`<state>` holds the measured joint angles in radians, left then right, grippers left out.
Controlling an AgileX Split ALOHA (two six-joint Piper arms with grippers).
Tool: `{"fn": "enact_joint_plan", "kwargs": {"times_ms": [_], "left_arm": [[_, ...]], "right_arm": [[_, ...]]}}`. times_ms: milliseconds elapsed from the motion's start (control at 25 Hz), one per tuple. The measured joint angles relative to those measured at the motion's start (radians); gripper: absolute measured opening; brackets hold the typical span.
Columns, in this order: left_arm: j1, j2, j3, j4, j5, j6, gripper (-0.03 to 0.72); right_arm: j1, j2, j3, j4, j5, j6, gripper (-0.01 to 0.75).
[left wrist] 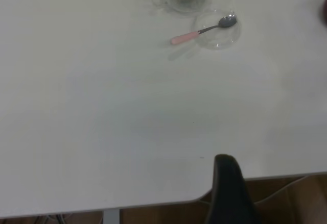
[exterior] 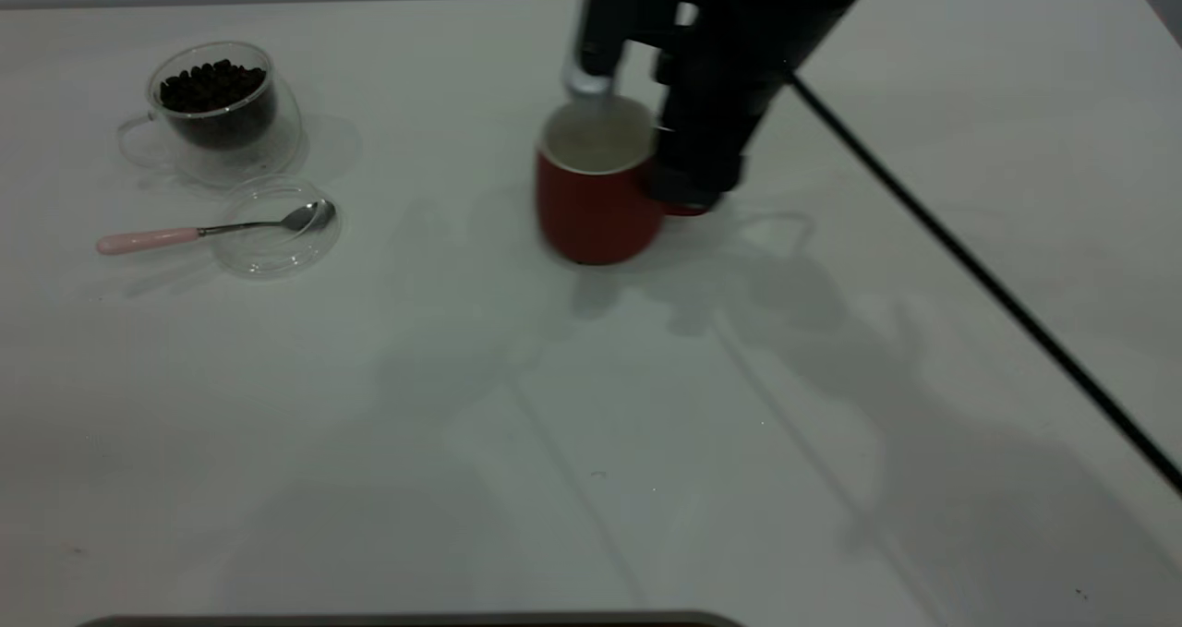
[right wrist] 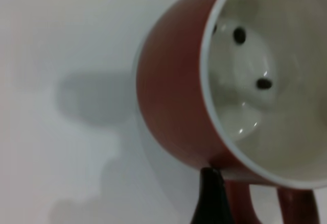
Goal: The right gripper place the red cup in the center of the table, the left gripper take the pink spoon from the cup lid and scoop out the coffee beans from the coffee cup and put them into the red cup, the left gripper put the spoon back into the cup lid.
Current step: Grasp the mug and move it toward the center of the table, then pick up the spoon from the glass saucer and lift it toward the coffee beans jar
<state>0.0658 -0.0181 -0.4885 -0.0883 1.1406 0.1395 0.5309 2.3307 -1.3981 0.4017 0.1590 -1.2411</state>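
The red cup (exterior: 596, 193) stands near the middle of the table (exterior: 591, 424). My right gripper (exterior: 688, 198) reaches down from above and is shut on its handle. In the right wrist view one black finger (right wrist: 210, 196) touches the cup (right wrist: 173, 96) next to the handle, and a few coffee beans (right wrist: 263, 84) lie inside. The coffee cup (exterior: 217, 105) with coffee beans (exterior: 211, 85) stands at the far left. The pink spoon (exterior: 203, 232) lies with its bowl in the cup lid (exterior: 277, 239). My left gripper (left wrist: 230, 188) is off the table's edge, far from the spoon (left wrist: 199, 31).
A black cable (exterior: 979, 276) runs diagonally over the right side of the table. The table's front edge and a rounded corner show in the left wrist view (left wrist: 153, 206). Open tabletop lies between the lid and the red cup.
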Motion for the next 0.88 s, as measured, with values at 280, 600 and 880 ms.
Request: {"fn": "enact_joint_plan", "kwargs": {"times_ms": [280, 600, 880], "left_arm": [[0.0, 0.0, 0.0, 0.0, 0.0, 0.0, 0.525], [0.0, 0.0, 0.0, 0.0, 0.0, -0.001, 0.525], [0.0, 0.0, 0.0, 0.0, 0.0, -0.001, 0.525]], "right_arm": [[0.061, -0.001, 0.0, 0.186, -0.089, 0.0, 0.591], [0.037, -0.277, 0.006, 0.183, 0.212, 0.113, 0.591], [-0.043, -0.684, 0.006, -0.019, 0.67, 0.567, 0.591]]}}
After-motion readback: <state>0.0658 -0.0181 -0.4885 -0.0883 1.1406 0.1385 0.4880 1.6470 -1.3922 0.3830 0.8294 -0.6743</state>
